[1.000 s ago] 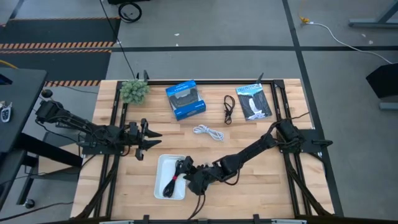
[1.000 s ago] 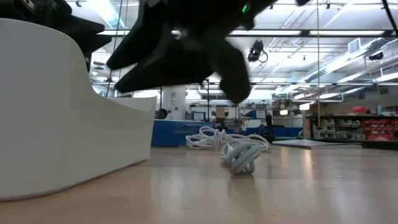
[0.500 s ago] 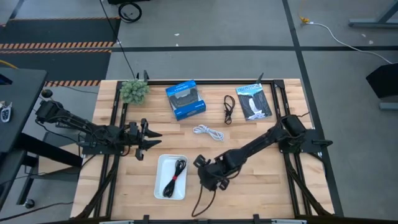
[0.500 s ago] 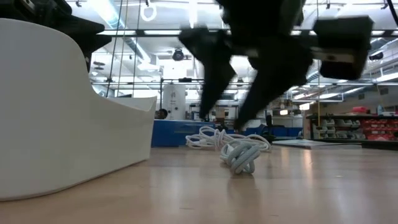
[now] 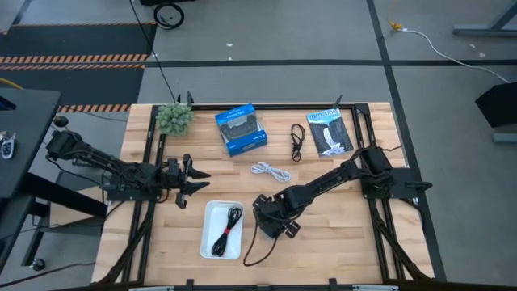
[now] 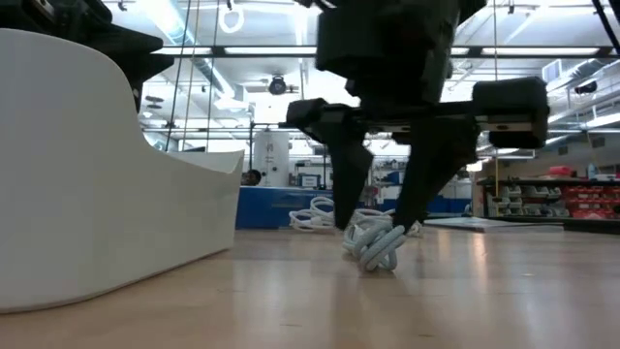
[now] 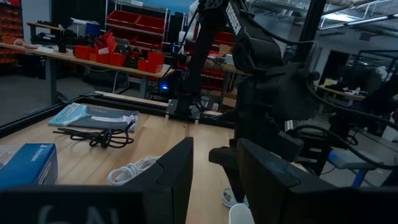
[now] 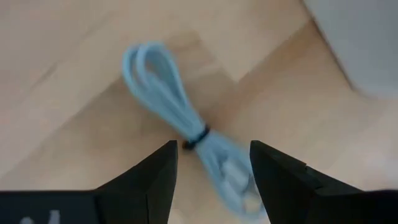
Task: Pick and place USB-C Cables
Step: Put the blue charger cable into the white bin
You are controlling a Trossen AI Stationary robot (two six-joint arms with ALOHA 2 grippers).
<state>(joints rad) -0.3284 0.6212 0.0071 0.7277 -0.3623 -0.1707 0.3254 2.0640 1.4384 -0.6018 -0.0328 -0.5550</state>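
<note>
The bluish-grey cable bundle [image 8: 180, 118] lies on the wooden table just right of the white tray [image 5: 208, 212]; in the low view it [image 6: 376, 247] rests on its loops. My right gripper [image 8: 213, 180] hangs over it, open, pointing down, one finger on either side [image 6: 383, 218]; I see no touch. The black cable with the red tie [image 5: 228, 229] lies in the tray. The white cable [image 5: 271, 171] and the black cable [image 5: 296, 142] lie farther back. My left gripper [image 5: 200, 181] waits open, left of the tray.
A blue box [image 5: 241, 129], a dark flat packet with white print [image 5: 329, 132] and a small green plant [image 5: 174, 118] stand along the far edge. The tray's tall white wall [image 6: 97, 174] rises left of the right gripper. Bare wood lies right of the gripper.
My right gripper has moved from the tray's right edge toward the table's right, turned about its wrist, and come down until its open fingers stand on either side of the bluish-grey cable. The black cable with the red tie stays in the tray.
</note>
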